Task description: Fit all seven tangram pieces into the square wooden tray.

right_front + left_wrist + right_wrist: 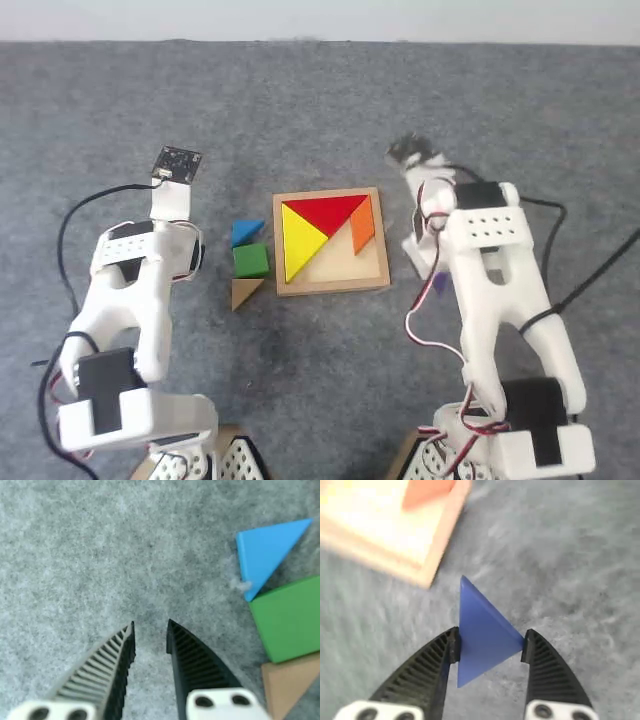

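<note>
The square wooden tray point(330, 288) lies mid-table with a red triangle point(325, 212), a yellow triangle point(300, 243) and an orange piece point(363, 225) inside. Just left of it on the carpet sit a light blue triangle point(246, 232), a green square point(251, 261) and a tan triangle point(245, 291). My right gripper point(490, 640) is shut on a dark blue triangle point(482, 635), held just off the tray's corner point(427, 555). My left gripper point(150, 625) stands slightly open and empty over bare carpet, beside the light blue triangle point(265, 555) and green square point(290, 617).
Grey carpet covers the whole table. Cables trail from both arms, and a small dark camera sits on the right arm. The tray's lower right part point(350, 262) is bare wood.
</note>
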You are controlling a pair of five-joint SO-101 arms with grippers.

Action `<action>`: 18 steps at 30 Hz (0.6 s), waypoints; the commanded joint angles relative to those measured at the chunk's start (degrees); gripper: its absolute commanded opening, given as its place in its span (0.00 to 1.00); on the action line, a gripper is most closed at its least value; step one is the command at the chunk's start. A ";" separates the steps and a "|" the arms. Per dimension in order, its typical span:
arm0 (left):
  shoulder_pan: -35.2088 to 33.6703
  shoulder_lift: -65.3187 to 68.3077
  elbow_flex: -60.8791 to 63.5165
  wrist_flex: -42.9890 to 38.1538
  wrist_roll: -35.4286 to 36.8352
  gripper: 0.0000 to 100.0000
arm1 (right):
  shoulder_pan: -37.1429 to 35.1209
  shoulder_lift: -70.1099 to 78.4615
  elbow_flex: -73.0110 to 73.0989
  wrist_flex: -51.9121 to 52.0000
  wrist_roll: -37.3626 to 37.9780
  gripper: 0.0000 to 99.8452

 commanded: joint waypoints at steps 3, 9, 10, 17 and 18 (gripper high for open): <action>-0.18 -3.08 -0.31 -0.70 0.09 0.10 | -5.85 7.25 -10.37 -0.31 -11.96 0.15; -0.18 -3.08 -0.31 -0.70 0.09 0.10 | -13.93 17.63 -18.02 -0.31 -29.63 0.15; -0.18 -3.08 -0.31 -0.70 0.09 0.10 | -14.55 19.12 -19.34 -0.31 -33.93 0.15; -0.18 -3.08 -0.31 -0.70 0.00 0.10 | -14.90 26.15 -23.56 -0.40 -54.15 0.15; -0.18 -3.08 -0.31 -0.70 0.00 0.10 | -14.90 26.59 -23.56 -0.48 -55.38 0.15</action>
